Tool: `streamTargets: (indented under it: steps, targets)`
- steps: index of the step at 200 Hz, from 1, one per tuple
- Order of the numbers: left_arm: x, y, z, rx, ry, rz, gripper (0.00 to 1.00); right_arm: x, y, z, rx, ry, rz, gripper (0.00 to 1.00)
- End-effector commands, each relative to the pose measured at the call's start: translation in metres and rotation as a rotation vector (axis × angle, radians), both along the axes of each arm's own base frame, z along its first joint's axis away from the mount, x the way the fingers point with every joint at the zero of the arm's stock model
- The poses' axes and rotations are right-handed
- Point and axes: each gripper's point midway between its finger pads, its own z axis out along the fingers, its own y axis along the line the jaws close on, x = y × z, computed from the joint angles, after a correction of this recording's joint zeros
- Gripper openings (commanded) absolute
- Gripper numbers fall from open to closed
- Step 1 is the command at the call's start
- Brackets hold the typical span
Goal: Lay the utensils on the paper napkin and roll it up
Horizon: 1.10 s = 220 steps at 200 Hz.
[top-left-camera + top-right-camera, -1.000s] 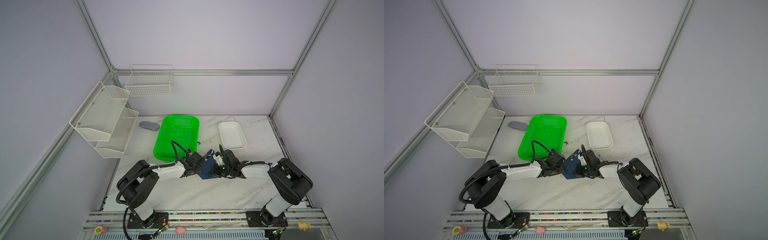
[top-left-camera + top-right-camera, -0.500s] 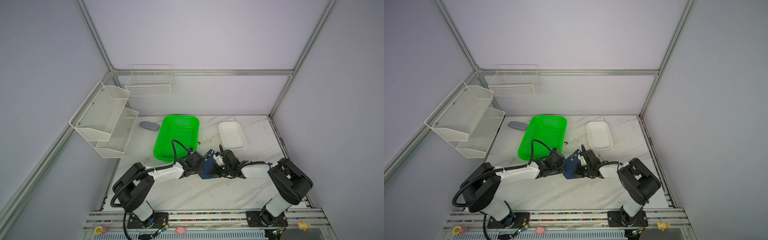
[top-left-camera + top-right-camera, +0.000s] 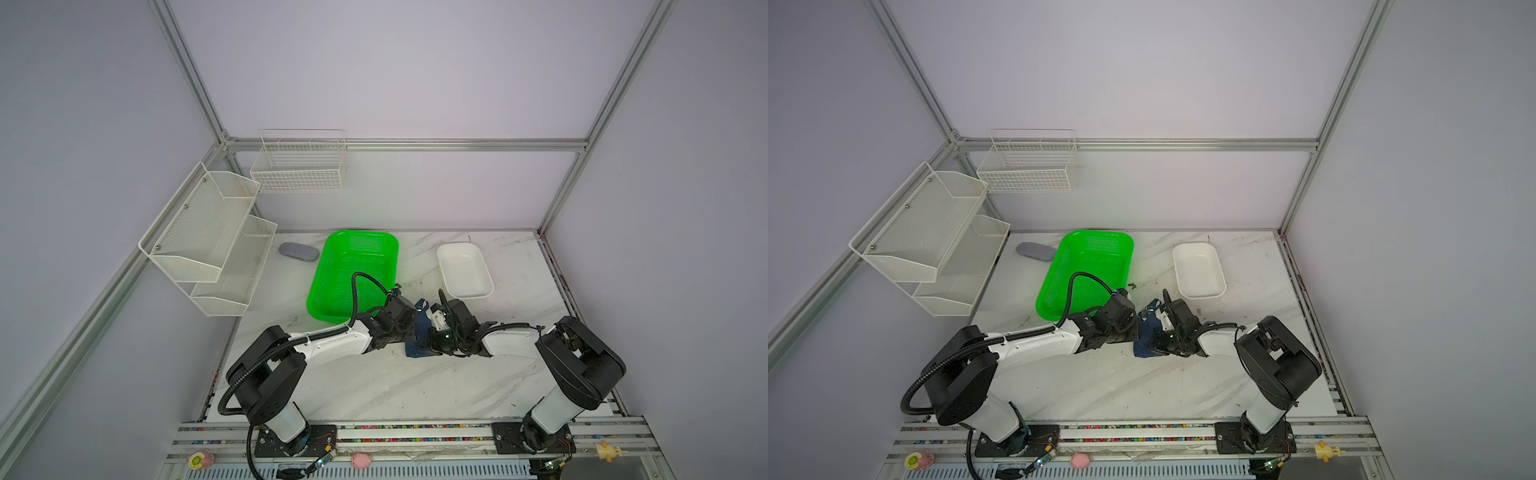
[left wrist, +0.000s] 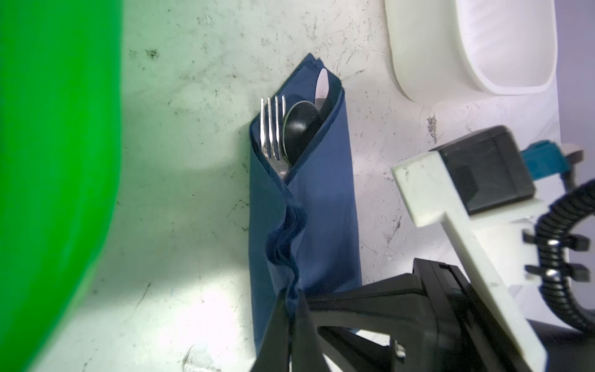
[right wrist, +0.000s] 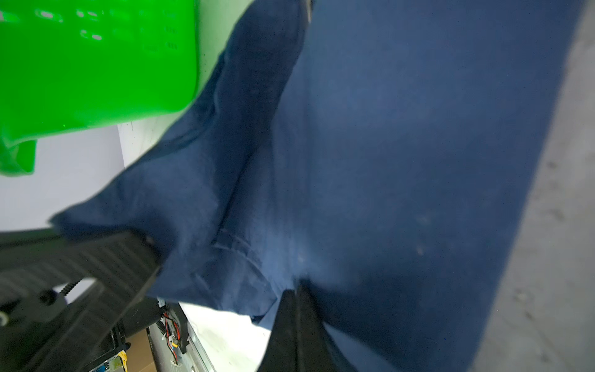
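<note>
The paper napkin (image 4: pixel 322 209) lies on the marble table (image 3: pixel 415 386), wrapped around the utensils (image 4: pixel 289 128), whose tips poke out, just beside the green basket (image 3: pixel 353 257). The left gripper (image 4: pixel 291 306) is clamped on its ruffled edge, and the right gripper (image 5: pixel 297 299) is pinched onto the napkin too.

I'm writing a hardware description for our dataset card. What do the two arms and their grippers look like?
Both arms have white link shells between bulky black joint housings. The left arm carries a thick black corrugated cable; the right arm carries one too. The left gripper and right gripper are black with tapering jaws. A white bracket bears the right wrist's black camera.
</note>
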Motion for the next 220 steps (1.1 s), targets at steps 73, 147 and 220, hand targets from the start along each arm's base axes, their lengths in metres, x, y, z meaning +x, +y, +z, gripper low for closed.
streamTargets:
  steps: [73,147,220]
  targets:
    - [0.021,-0.058,0.065,-0.237,-0.082,-0.081,0.01,0.001,-0.004,-0.004,-0.031,-0.004,-0.020,0.05]
    - [0.024,-0.073,0.056,-0.287,-0.047,-0.082,0.01,0.005,-0.002,0.007,-0.008,-0.032,-0.019,0.05]
    - [0.026,-0.069,0.052,-0.265,-0.052,-0.064,0.00,0.010,-0.027,0.022,-0.014,-0.055,-0.098,0.08]
